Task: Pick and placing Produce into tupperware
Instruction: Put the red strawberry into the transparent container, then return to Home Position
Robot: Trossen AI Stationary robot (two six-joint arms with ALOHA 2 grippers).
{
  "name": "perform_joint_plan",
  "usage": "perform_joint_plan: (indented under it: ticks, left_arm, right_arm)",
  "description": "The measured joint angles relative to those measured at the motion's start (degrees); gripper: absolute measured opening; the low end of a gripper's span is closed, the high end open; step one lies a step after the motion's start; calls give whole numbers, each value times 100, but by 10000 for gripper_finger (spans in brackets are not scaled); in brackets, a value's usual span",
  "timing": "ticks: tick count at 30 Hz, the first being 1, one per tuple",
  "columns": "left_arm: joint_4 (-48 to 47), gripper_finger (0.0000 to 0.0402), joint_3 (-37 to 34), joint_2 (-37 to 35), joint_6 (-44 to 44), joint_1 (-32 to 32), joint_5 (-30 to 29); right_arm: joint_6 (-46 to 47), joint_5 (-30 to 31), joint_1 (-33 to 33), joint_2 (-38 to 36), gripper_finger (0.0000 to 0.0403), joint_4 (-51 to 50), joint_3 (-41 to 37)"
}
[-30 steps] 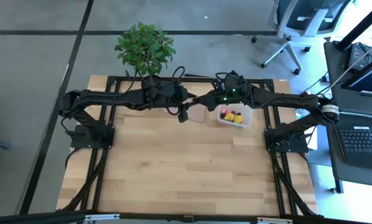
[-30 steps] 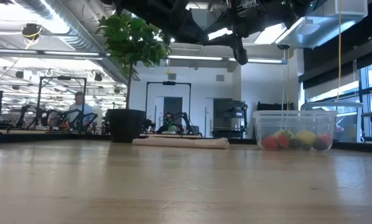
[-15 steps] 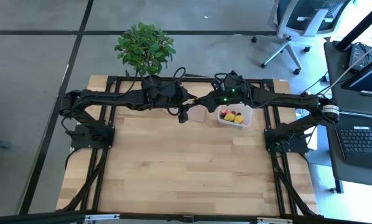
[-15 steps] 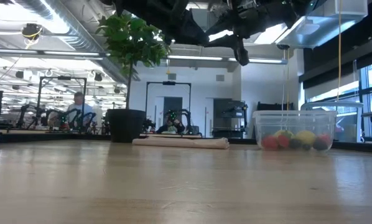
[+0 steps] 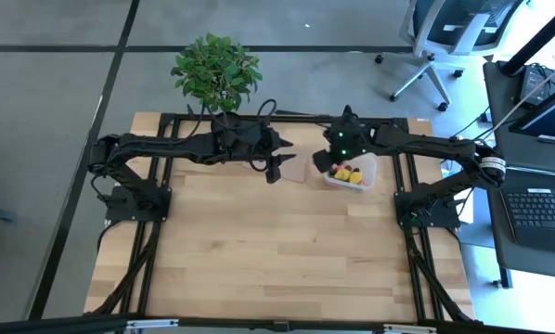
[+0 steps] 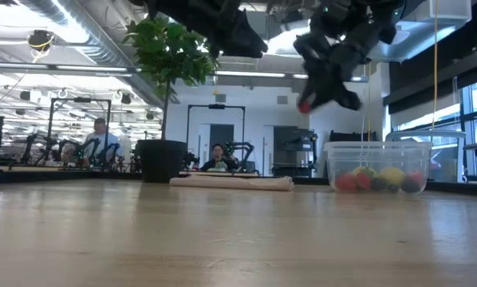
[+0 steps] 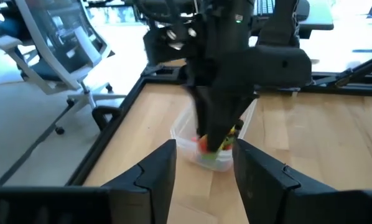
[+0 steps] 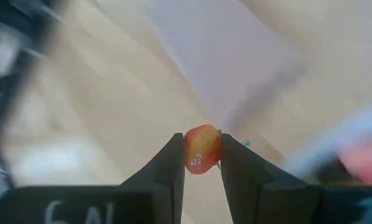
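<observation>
the right gripper pinches a small glossy red-orange berry between its dark flat fingers, up in the air beside the tupperware. that clear, round-cornered tub sits near the desk's far edge toward its right corner, with yellow, red and dark produce inside. the left gripper hangs near, fingers apart, empty. a brown sheet and leafy potted plant stand alongside.

A robotics lab: other robot arm rigs, office chair, seated person.
</observation>
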Motion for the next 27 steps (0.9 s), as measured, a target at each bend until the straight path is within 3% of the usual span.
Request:
perform_joint_plan:
  ticks: [5,10,15,27]
  left_arm:
    - [-216,143,0,0,-73,0,0]
    - [-229,136,0,0,-71,0,-2]
    - [-231,129,0,0,-73,6,-42]
    - [-787,110,-4,4,-224,7,-43]
  right_arm:
    - [8,430,-9,0,84,-1555,-2]
    - [90,1151,-7,0,85,-2462,-2]
    - [-3,1369,-36,0,98,-2577,-2]
    - [-176,1376,-40,0,190,-2590,-2]
